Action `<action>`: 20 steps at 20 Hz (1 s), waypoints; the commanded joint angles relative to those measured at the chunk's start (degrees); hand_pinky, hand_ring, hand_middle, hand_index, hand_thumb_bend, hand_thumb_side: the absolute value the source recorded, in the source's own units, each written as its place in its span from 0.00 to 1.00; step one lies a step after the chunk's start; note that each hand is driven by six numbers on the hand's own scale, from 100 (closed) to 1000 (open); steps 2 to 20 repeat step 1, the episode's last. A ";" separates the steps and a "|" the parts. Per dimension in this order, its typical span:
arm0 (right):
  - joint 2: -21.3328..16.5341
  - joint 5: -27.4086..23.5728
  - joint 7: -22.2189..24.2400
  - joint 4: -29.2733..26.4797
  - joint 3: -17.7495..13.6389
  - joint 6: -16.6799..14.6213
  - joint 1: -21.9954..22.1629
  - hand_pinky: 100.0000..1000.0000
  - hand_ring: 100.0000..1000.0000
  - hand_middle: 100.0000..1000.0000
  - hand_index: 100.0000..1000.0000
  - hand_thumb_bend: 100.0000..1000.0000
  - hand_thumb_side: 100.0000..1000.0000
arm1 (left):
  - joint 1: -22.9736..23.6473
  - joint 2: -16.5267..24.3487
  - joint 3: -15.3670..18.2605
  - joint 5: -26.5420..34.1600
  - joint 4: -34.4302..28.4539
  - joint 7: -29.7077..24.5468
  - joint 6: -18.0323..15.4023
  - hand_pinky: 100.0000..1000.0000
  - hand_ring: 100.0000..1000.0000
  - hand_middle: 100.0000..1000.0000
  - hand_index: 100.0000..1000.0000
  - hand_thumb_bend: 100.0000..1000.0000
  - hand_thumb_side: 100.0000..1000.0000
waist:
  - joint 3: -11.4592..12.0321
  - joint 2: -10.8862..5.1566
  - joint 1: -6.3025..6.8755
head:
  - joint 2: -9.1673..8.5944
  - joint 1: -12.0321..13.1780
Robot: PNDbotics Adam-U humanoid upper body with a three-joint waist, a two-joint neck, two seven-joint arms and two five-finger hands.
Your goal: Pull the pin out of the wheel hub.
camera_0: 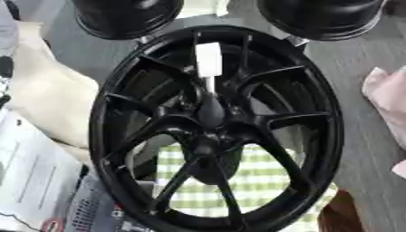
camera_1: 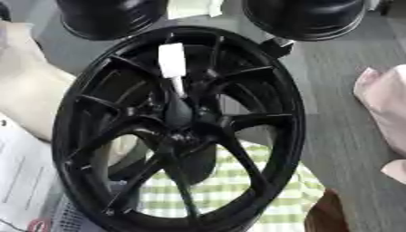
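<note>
Wheel hub [camera_0: 218, 131] seen from above, filling most of both views; its lower rim is cut off by the bottom edge, and what it stands on cannot be made out. The wheel hub is glossy black, with paired spokes running from a dark centre out to a broad rim. The pin [camera_0: 209, 61] shows as a white block on a thin pale stem, standing just above the centre and pointing toward the top of the rim (where the stem meets the black centre is hard to tell apart).

Beyond the top of the rim, two black rounded bodies [camera_0: 127, 16] are cut off by the upper edge; what they are cannot be told. Neither robot hand shows in either view, so the state of the fingers cannot be told.

Through the lower spokes, a green-and-white checked cloth [camera_0: 253, 176]. Left of the rim, a cream cloth [camera_0: 44, 99] and white printed sheets [camera_0: 31, 176]. Right of the rim, grey floor [camera_0: 361, 149] and a pink fabric [camera_0: 389, 97], cut off by the right edge.
</note>
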 commanded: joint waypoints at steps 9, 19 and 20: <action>1.14 -0.66 0.86 0.34 0.46 1.55 -1.39 0.81 0.56 0.54 0.72 0.00 0.55 | -1.14 0.77 -0.25 -0.63 -1.17 -0.52 0.03 0.62 0.58 0.37 0.58 0.69 0.38 | 0.15 -0.54 0.01 | -1.03 0.24; 1.14 -0.66 0.86 0.34 0.46 1.55 -1.39 0.81 0.56 0.54 0.72 0.00 0.55 | -1.14 0.77 -0.25 -0.63 -1.17 -0.52 0.03 0.62 0.58 0.37 0.58 0.69 0.38 | 0.15 -0.54 0.01 | -1.03 0.24; 1.14 -0.66 0.86 0.34 0.46 1.55 -1.39 0.81 0.56 0.54 0.72 0.00 0.55 | -1.14 0.77 -0.25 -0.63 -1.17 -0.52 0.03 0.62 0.58 0.37 0.58 0.69 0.38 | 0.15 -0.54 0.01 | -1.03 0.24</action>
